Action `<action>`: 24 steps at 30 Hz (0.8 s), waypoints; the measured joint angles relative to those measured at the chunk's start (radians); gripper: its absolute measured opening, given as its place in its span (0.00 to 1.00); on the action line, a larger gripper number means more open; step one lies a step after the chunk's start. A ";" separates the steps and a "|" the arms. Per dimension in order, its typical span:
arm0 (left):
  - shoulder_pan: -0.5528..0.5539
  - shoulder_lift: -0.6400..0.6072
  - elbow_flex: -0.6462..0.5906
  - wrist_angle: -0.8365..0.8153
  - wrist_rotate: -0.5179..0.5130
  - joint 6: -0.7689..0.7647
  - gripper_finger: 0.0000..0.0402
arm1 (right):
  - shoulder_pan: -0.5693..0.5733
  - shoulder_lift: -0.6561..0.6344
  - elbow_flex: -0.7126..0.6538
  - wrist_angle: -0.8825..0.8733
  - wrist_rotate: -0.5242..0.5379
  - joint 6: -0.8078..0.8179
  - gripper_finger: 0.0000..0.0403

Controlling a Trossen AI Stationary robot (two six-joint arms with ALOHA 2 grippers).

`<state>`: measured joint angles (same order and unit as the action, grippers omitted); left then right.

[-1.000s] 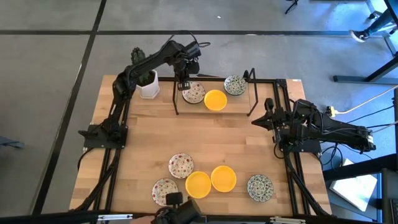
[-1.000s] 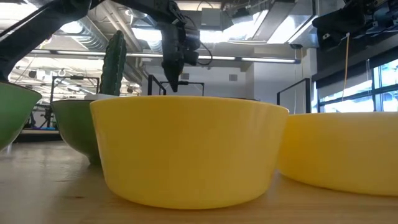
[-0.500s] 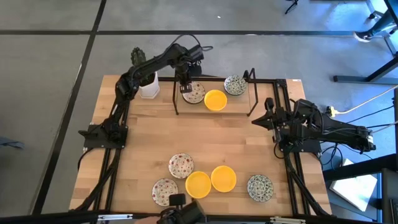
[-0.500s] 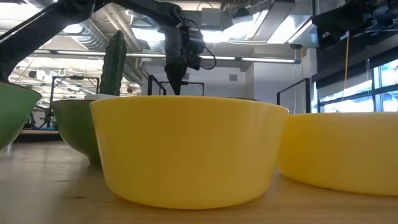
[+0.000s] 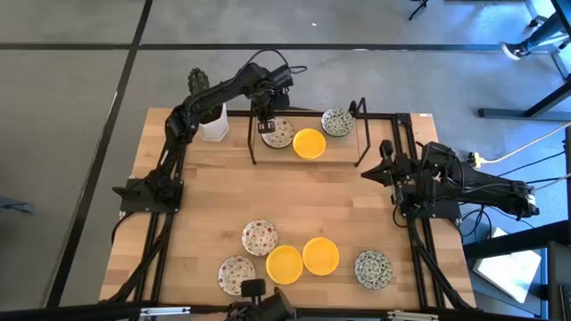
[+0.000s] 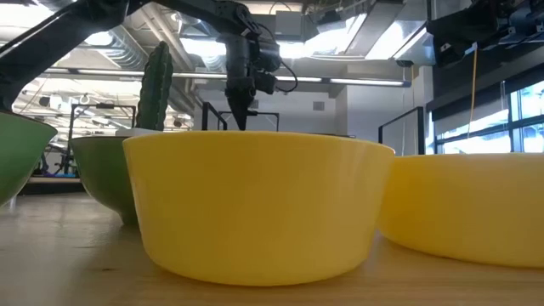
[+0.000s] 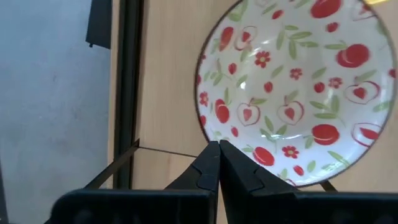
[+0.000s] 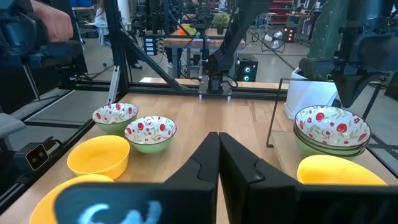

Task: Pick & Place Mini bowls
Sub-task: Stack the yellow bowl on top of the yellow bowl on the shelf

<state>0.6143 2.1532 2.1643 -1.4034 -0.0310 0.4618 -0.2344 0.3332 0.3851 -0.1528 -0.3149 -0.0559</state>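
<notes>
A red-speckled mini bowl (image 5: 278,133) sits inside a black frame at the table's far edge, next to a yellow bowl (image 5: 309,143) and a green-blue one (image 5: 337,122). In the right wrist view it is the top of a small stack (image 8: 331,127). My left gripper (image 5: 265,125) points straight down, shut, with its tips (image 7: 217,144) over this bowl's rim (image 7: 208,127) on the side toward the cactus pot. Several more bowls rest near the near edge: red-speckled (image 5: 260,237), yellow (image 5: 285,265) and green-blue (image 5: 373,268). My right gripper (image 5: 366,175) waits shut (image 8: 217,135) at the right edge. My left gripper comes from above with shut fingers pointing down at the rim (image 7: 231,151) of the red-speckled bowl. I cannot tell whether the tips touch the rim or hover just over it. The bowl stays seated on its stack.
A white square pot (image 5: 212,122) with a cactus (image 6: 155,85) stands left of the black frame (image 5: 252,143), whose uprights and far bar (image 7: 127,93) close in the far bowls. Bare wood lies across the table's middle (image 5: 294,196). A big yellow bowl (image 6: 259,204) blocks much of the low view.
My left gripper has shifted slightly toward the table's right, staying shut and pointing down over the red-speckled bowl. The bowls and my right arm have not moved.
</notes>
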 joint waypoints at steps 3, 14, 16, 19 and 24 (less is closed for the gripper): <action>-0.013 -0.027 0.000 -0.008 0.012 0.008 0.01 | 0.000 0.000 0.000 0.005 0.000 0.000 0.02; -0.154 -0.428 0.000 0.049 0.215 0.099 0.01 | 0.000 0.000 0.000 0.022 0.000 -0.035 0.02; -0.190 -0.496 0.000 0.042 0.306 0.152 0.01 | 0.000 0.000 0.000 0.021 0.000 -0.039 0.02; -0.221 -0.603 -0.060 0.077 0.434 0.137 0.01 | 0.000 0.000 0.000 0.022 0.000 -0.043 0.02; -0.223 -0.838 -0.427 0.357 0.420 -0.018 0.01 | 0.000 0.000 0.000 0.022 0.000 -0.065 0.02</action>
<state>0.3911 1.3155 1.7377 -1.0462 0.3887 0.4441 -0.2344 0.3332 0.3851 -0.1310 -0.3147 -0.1207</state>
